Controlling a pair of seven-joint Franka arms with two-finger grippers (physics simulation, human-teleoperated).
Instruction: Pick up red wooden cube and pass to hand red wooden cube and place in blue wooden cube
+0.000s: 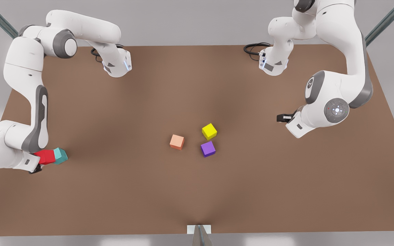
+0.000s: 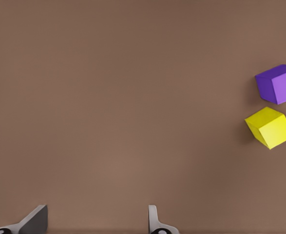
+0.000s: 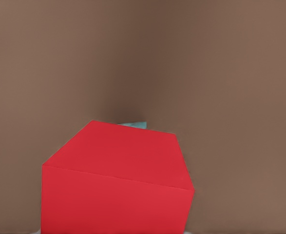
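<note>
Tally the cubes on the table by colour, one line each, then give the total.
Red cube: 1
Teal cube: 1
Salmon-orange cube: 1
Yellow cube: 1
Purple cube: 1
Total: 5

The right hand [image 1: 40, 163], low at the front view's eight o'clock, is closed on the red wooden cube [image 1: 47, 157]. The left hand [image 1: 280, 118], at three o'clock, hangs with fingers [image 2: 34, 222] spread, empty.

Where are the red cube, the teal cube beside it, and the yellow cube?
red wooden cube [image 1: 47, 157]: front view, on its top face.
blue wooden cube [image 1: 60, 155]: front view, on its teal top face.
yellow cube [image 1: 209, 131]: front view, on its top face.
</note>
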